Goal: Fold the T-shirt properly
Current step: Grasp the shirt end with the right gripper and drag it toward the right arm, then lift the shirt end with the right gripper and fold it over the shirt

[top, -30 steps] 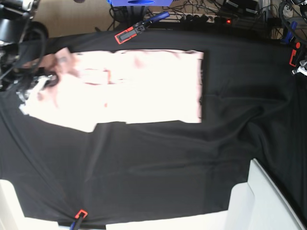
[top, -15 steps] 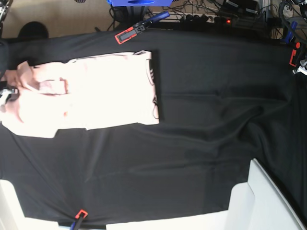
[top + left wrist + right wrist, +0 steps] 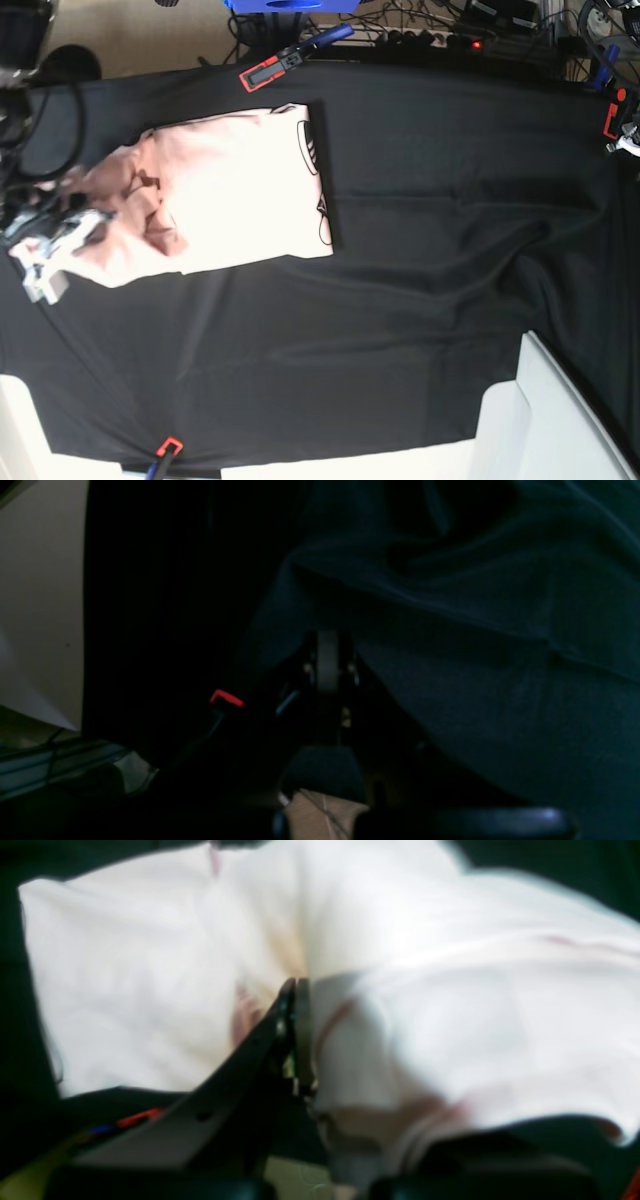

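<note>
A black tablecloth (image 3: pixel 420 300) covers the table in the base view, held at its edges by orange clamps (image 3: pixel 262 73). The T-shirt (image 3: pixel 230 190) lies at the far left, pale pink, its left end bunched up where the right gripper (image 3: pixel 40 235) meets it; black lettering peeks out along its right edge.

In the left wrist view, the left gripper (image 3: pixel 327 680) hangs over dark rumpled cloth with its jaws pressed together, holding nothing.

In the right wrist view, blurred, the right gripper (image 3: pixel 295 1035) pinches a fold of the T-shirt (image 3: pixel 450 1015) between nearly closed jaws.
</note>
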